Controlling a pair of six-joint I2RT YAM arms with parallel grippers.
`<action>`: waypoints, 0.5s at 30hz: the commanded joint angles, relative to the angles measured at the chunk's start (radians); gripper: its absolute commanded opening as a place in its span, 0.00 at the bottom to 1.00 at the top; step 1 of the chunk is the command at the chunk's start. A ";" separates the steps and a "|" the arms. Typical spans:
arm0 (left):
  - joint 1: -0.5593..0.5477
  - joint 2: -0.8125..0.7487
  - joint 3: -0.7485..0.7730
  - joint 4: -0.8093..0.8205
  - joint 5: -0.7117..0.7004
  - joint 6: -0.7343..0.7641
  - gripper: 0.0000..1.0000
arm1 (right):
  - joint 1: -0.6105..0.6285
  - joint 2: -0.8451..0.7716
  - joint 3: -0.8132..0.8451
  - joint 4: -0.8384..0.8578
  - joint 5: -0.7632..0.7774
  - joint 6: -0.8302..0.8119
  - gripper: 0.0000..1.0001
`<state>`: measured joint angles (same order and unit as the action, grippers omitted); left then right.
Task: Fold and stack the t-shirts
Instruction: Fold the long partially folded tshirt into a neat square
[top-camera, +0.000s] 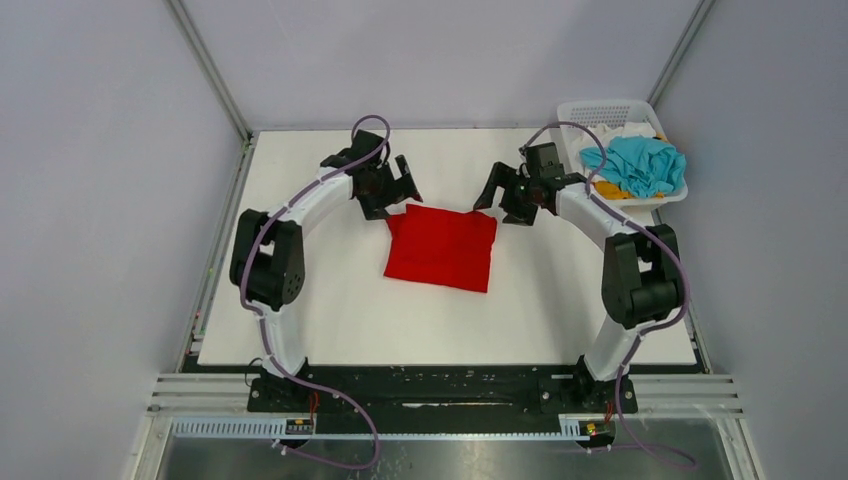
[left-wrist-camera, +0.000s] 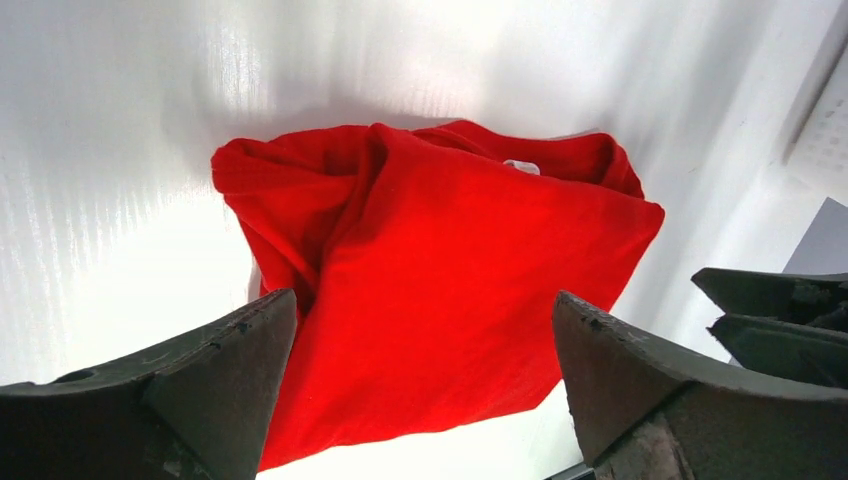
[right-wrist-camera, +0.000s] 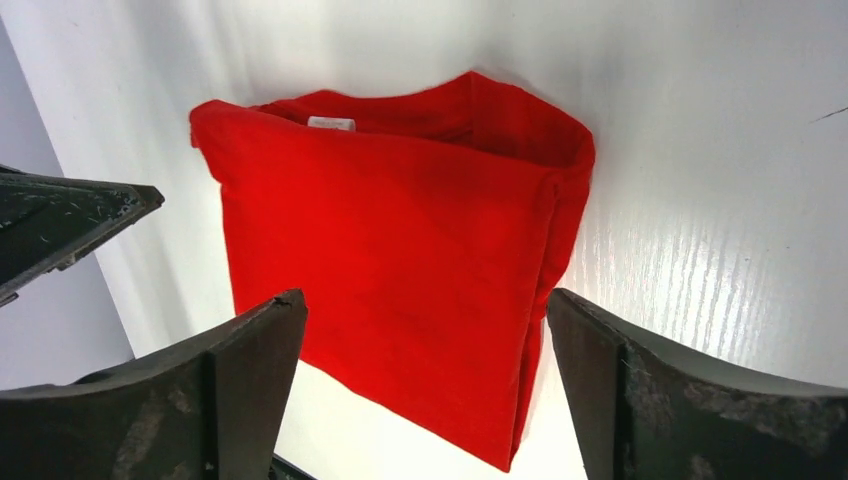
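Both left gripper and right gripper are hanging spread, empty.
You're seeing the red t-shirt lying from them toward the worktop's near edge, equally close.

A white perforated basket stands on the table, far right.

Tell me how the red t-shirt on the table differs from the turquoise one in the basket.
The red t-shirt is folded into a flat, roughly square packet; the turquoise t-shirt is a crumpled heap. The red t-shirt lies alone on the white table; the turquoise t-shirt sits in the white basket at the far right corner, on top of other clothes. Both are plain, single-colour cloth.
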<state>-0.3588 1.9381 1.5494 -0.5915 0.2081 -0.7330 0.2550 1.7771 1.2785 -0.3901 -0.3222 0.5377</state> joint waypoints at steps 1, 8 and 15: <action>0.005 -0.121 -0.025 0.026 -0.016 0.047 0.99 | -0.004 -0.103 0.028 0.008 0.046 -0.042 0.99; 0.004 -0.147 -0.165 -0.023 0.030 0.161 0.99 | -0.003 -0.289 -0.172 0.020 0.072 -0.058 0.99; 0.005 -0.010 -0.169 0.005 0.086 0.172 0.99 | -0.002 -0.436 -0.291 0.005 0.081 -0.095 0.99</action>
<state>-0.3576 1.8622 1.3800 -0.6052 0.2478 -0.5911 0.2550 1.4162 1.0172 -0.3908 -0.2691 0.4877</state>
